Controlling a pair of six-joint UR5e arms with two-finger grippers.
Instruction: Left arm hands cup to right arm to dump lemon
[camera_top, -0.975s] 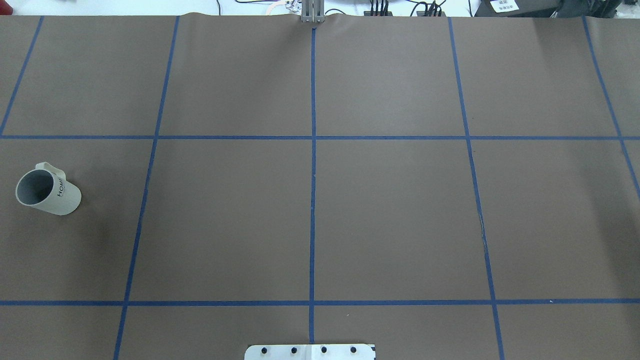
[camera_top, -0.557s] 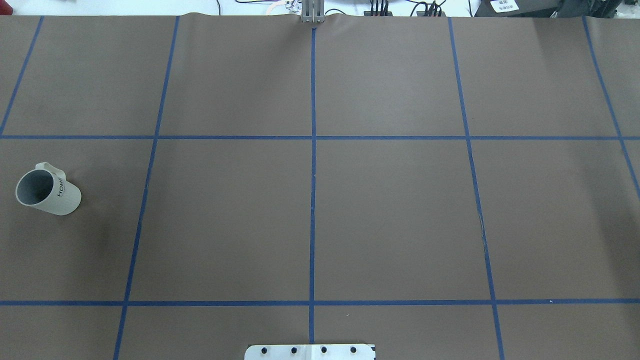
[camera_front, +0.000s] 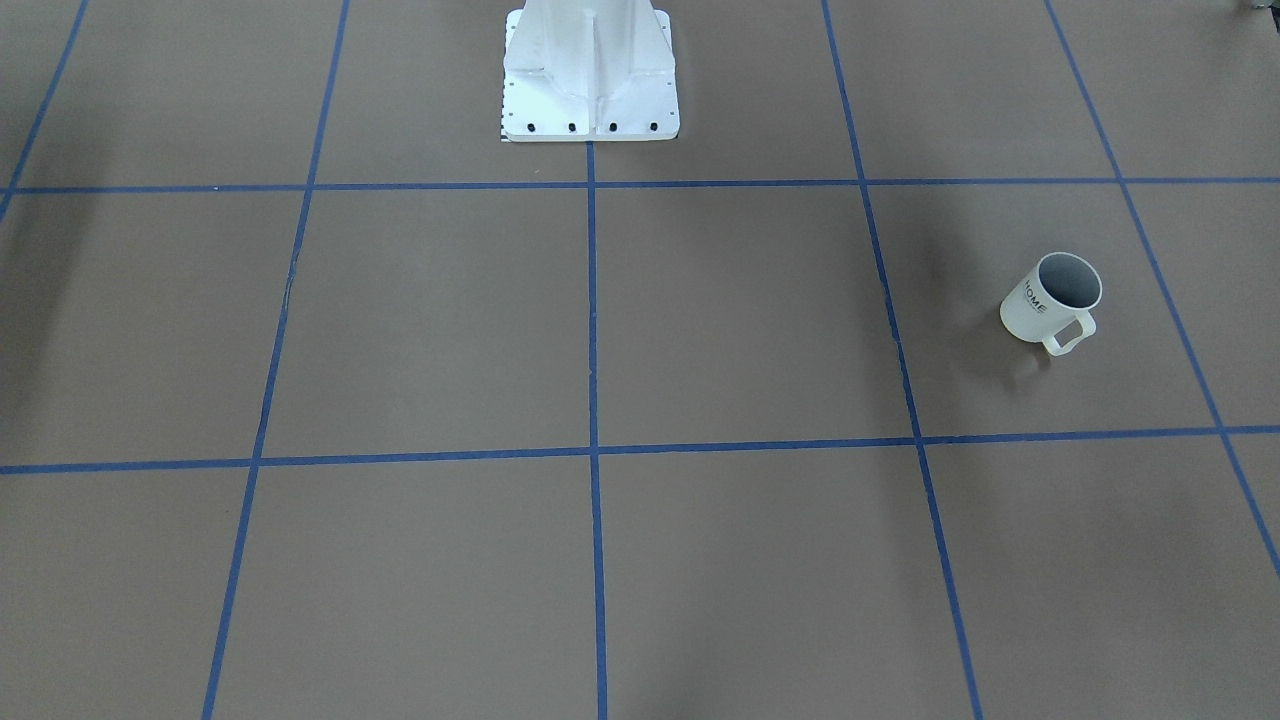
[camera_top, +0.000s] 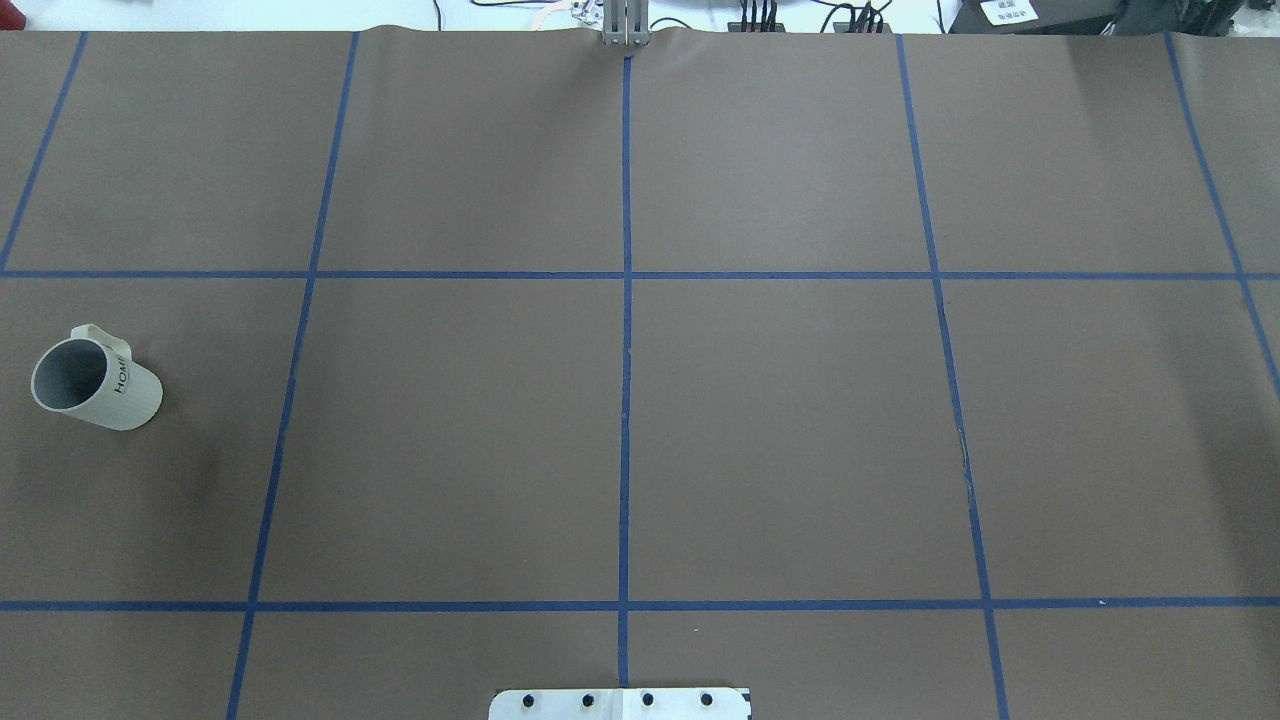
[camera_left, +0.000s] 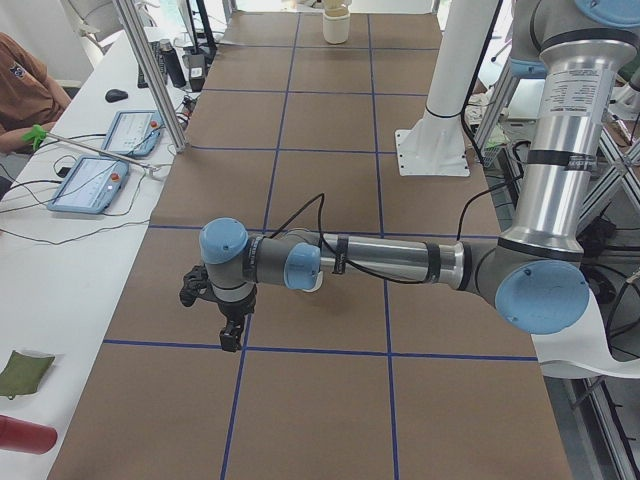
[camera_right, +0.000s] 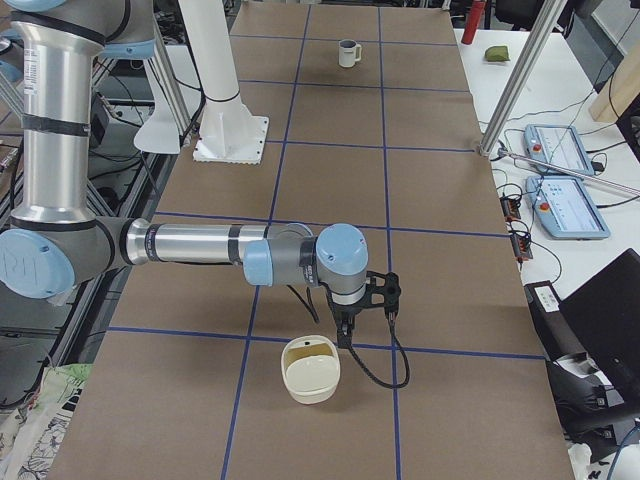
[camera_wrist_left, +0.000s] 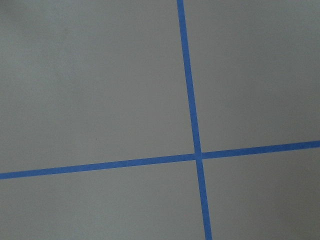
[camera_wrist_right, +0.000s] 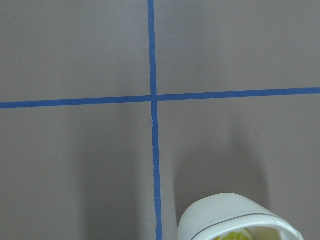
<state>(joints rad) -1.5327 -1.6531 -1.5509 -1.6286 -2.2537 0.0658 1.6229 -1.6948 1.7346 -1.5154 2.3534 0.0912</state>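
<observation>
My left gripper (camera_left: 230, 338): can't tell if clenched. Cup (camera_top: 95, 385) robot-side of gripper, outside my wrist view. Risk: blind grab tips cup, unseen lemon rolls out.

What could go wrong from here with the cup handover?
1. The cup stands far out on the robot's left with its handle on the side away from the robot. The left gripper would likely have to take the rim or wall, and that hold may slip in transit.
2. No lemon shows in the cup's grey inside in the overhead or front view, so the dump may yield nothing.
</observation>
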